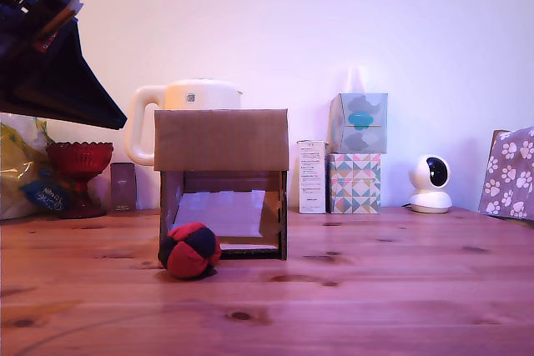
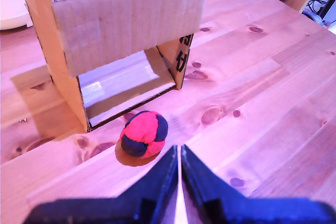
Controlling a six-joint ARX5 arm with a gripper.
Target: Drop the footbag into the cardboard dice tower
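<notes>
The red and black footbag point(image 1: 189, 249) rests on the wooden table, just in front of the front left corner of the cardboard dice tower point(image 1: 221, 139) as the exterior view shows it. In the wrist view the footbag point(image 2: 144, 133) lies just ahead of my gripper point(image 2: 179, 149), whose dark fingers point(image 2: 157, 182) are pressed together with nothing between them. The dice tower point(image 2: 131, 19) stands beyond the ball, its front opening facing me and a pale ramp inside. In the exterior view my gripper point(image 1: 117, 117) hangs high at the upper left, well above the ball.
Behind the tower stands a white kettle point(image 1: 196, 93). A red goblet point(image 1: 79, 160) and a yellow bag point(image 1: 18, 164) sit at the exterior view's left. Two stacked tissue boxes point(image 1: 357, 152), a white carton point(image 1: 311, 176), a white camera point(image 1: 430, 183) and paw-print fabric point(image 1: 509, 172) sit right.
</notes>
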